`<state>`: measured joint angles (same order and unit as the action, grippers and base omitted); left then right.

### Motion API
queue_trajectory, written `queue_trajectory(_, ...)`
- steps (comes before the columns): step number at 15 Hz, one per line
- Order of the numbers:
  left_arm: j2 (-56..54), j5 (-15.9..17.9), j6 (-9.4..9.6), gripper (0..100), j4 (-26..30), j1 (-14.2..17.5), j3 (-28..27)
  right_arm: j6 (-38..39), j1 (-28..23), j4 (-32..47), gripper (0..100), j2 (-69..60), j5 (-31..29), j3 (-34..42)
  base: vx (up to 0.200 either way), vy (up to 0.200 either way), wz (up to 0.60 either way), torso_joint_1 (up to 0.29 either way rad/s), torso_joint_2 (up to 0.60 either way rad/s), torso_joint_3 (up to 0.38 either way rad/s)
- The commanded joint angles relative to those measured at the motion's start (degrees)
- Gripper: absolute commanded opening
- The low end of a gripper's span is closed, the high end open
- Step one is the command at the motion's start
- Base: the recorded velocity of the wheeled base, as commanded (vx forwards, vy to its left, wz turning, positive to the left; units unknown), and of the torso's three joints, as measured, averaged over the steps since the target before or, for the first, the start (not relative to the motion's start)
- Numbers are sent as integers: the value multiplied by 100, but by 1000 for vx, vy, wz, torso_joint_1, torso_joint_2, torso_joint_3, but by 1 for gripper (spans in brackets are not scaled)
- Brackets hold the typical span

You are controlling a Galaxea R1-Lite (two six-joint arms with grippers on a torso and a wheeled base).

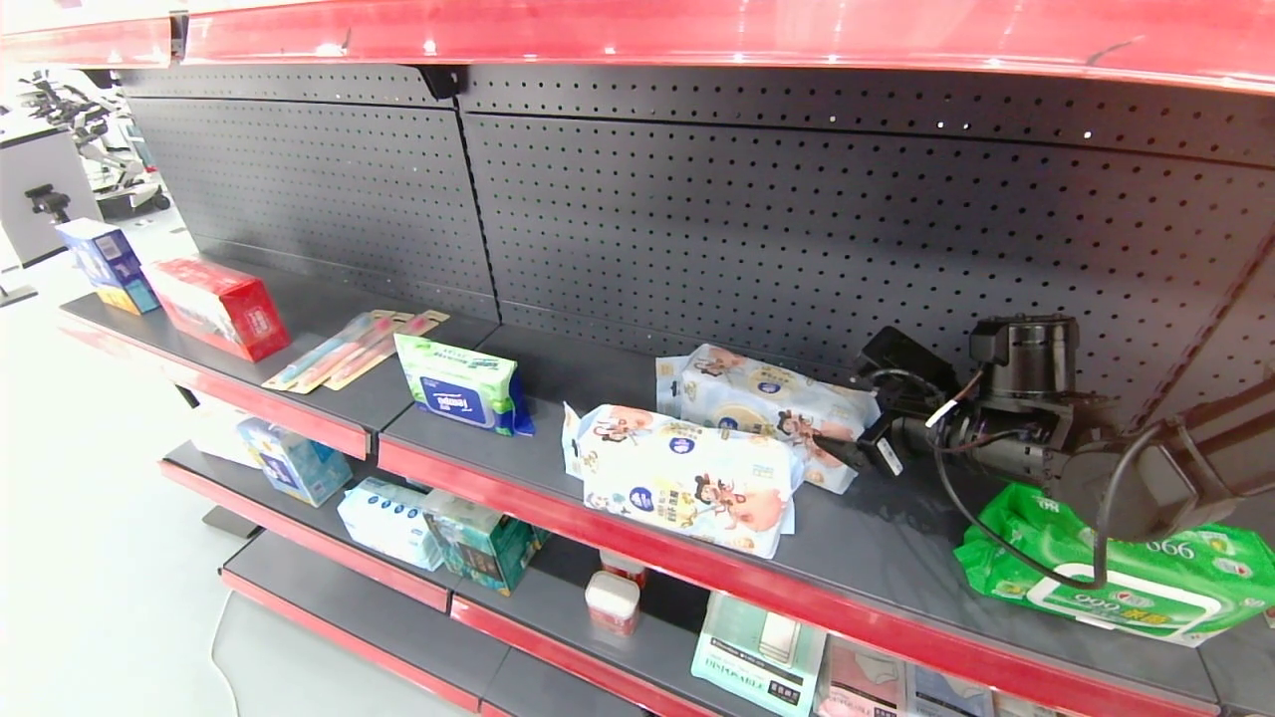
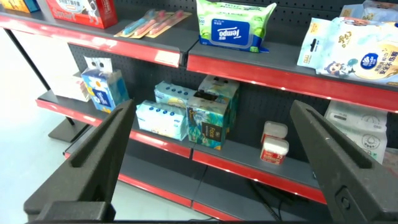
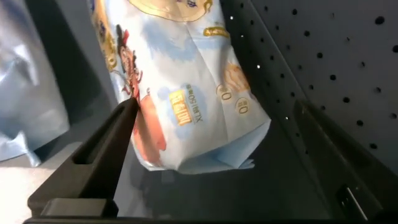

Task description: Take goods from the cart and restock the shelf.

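Left gripper [image 2: 211, 107]: jaws wide open, empty, before the lower shelves [image 2: 239, 152]. Centre frame, front wipes pack [image 1: 687, 478] lies on the shelf [image 1: 877, 543]. Centre right, right gripper [image 3: 216, 104] has its jaws apart around the rear wipes pack [image 1: 772, 403], judged placed; further restocking likely remains.

Left claw [image 2: 211, 107] spread, right claw [image 3: 214, 106] spread

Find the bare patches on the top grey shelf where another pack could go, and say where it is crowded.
Bare: between the blue-green wipes pack and the front cartoon pack; between that pack and the green wipes pack; behind the toothbrush packs, along the pegboard. Crowded: the rear cartoon pack, with the right gripper around it.
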<state>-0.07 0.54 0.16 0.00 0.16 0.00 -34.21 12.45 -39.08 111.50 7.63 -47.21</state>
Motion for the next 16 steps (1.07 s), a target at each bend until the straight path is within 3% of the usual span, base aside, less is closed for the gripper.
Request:
queue_trajectory(1, 7, -1, 2, 100, 0, 2, 0, 37, -49, -12, 100, 48, -104, -33, 0, 0, 0, 0, 0, 0)
queue_trajectory(16, 7, -1, 2, 100, 0, 2, 0, 582, -102, -3, 100, -154, -332, 195, 0, 0, 0, 0, 0, 0)
